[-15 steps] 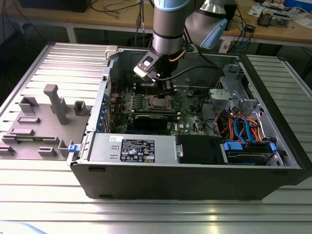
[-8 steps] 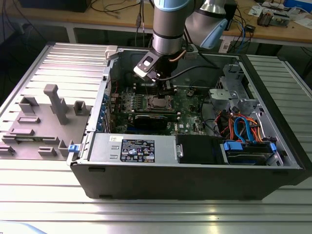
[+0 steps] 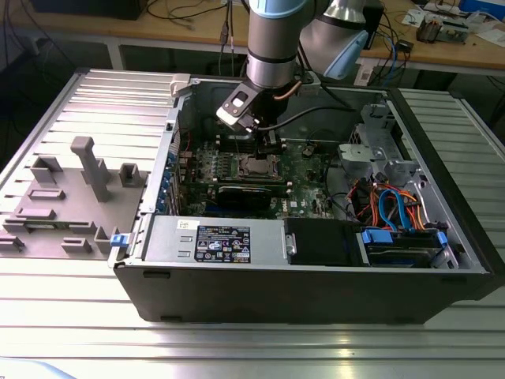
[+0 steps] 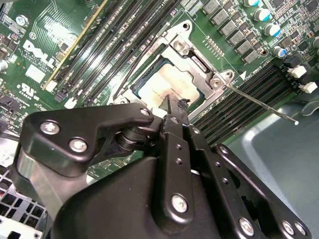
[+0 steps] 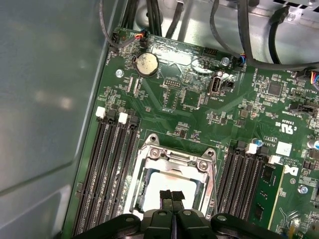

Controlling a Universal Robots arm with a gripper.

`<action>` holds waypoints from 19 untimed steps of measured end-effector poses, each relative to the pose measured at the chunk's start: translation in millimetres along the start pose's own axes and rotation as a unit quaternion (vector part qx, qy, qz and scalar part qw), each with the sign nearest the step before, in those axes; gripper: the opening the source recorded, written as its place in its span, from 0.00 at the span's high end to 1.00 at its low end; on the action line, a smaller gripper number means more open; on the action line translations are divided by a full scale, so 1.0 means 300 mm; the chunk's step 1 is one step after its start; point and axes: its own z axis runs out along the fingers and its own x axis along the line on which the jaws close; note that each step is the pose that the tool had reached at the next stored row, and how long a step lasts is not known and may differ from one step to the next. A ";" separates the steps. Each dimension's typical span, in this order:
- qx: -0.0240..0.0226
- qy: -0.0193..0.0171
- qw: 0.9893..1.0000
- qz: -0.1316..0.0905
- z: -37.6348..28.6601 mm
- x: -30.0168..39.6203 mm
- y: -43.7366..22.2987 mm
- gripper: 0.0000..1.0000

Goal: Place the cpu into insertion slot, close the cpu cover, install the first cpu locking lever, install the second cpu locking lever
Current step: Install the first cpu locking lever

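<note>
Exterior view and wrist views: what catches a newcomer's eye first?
The robot arm reaches down into the open computer case at the exterior view's centre. In both wrist views, the black gripper hangs with fingers pressed together over the cpu, which sits framed by the silvery cpu cover. In the second wrist view, a thin lever sticks out beside that cover.

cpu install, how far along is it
Done: the cpu is seated and the cover looks down over it. In hand: the shut hand sits at the cover's edge, holding nothing. Left: latching; one lever sticks out free in the second wrist view.
</note>
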 end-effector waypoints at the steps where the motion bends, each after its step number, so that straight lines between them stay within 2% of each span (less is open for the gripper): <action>1: 0.000 0.000 1.000 -0.005 0.000 0.000 0.000 0.89; 3: 0.000 0.000 1.000 -0.023 0.000 0.000 0.000 0.89; 19: 0.000 0.000 1.000 -0.026 0.000 0.000 0.000 0.89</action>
